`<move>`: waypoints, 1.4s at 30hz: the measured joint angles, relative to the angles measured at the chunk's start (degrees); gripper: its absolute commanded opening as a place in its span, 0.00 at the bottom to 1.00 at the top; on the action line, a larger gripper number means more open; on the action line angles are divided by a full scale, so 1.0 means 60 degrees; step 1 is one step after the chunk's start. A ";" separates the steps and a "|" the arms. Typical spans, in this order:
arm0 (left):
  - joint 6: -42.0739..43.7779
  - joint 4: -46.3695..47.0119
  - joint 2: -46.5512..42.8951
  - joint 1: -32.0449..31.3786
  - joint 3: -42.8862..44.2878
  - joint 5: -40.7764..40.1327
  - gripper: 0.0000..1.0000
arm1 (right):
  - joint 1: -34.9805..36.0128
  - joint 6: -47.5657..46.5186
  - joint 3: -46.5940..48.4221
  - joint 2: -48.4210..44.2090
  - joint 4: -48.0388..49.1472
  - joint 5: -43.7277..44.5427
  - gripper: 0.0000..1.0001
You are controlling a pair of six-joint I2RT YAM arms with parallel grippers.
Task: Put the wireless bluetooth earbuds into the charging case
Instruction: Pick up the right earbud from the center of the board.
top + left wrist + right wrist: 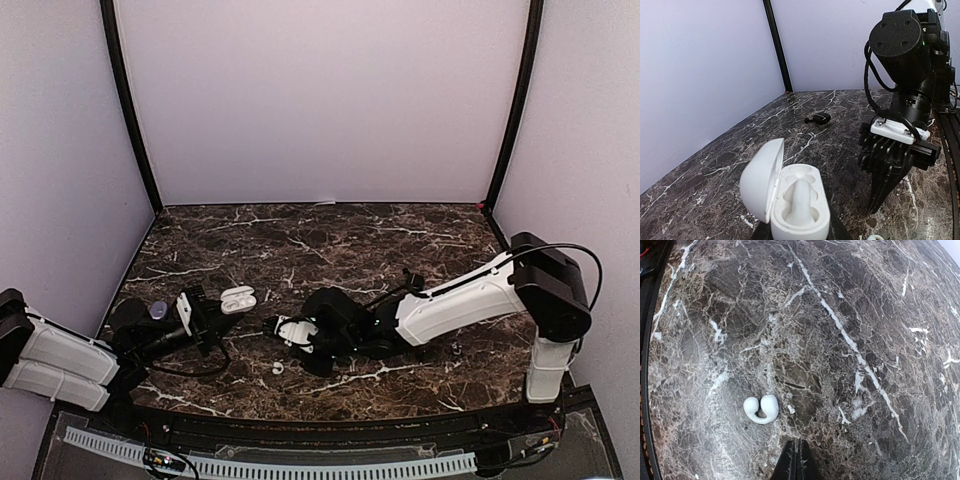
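The left tool (pixel 222 308) is raised well above the near left part of the dark marble counter (pixel 350 240). In its wrist view its fingers close on the base of the white charging case (pixel 795 202). The case (pixel 237 299) is open, with its lid tipped up on the left side in that view and the moulded wells inside exposed. The right arm reaches across from the right side, and the right tool (pixel 308 358) points steeply down at the counter near the middle of the near edge. Its fingers (pixel 796 462) are pressed together with nothing between them. One white earbud (pixel 761 409) lies loose on the counter, just beside those closed tips and not touching them. From above, the same earbud (pixel 277 367) lies between the two tools, nearer the front edge than the case and apart from it. A small dark object with a knob on one end lies on the counter further back, well apart from the case and both tools.
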 measured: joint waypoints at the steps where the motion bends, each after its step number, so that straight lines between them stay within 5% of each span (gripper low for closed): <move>1: 0.0000 0.0004 0.0000 0.0000 0.0000 0.0000 0.00 | -0.0004 0.0197 0.0040 -0.0004 -0.0047 0.0000 0.01; 21: -0.0095 -0.0015 -0.0364 0.0000 0.0000 -0.1038 0.00 | -0.0007 0.8262 0.0499 -0.0149 -0.0896 -0.0801 0.12; 42: -0.0302 -0.0368 -0.0834 0.0000 0.0000 -0.1111 0.00 | 0.0102 0.9774 0.2994 0.1661 -0.3490 -0.0011 0.21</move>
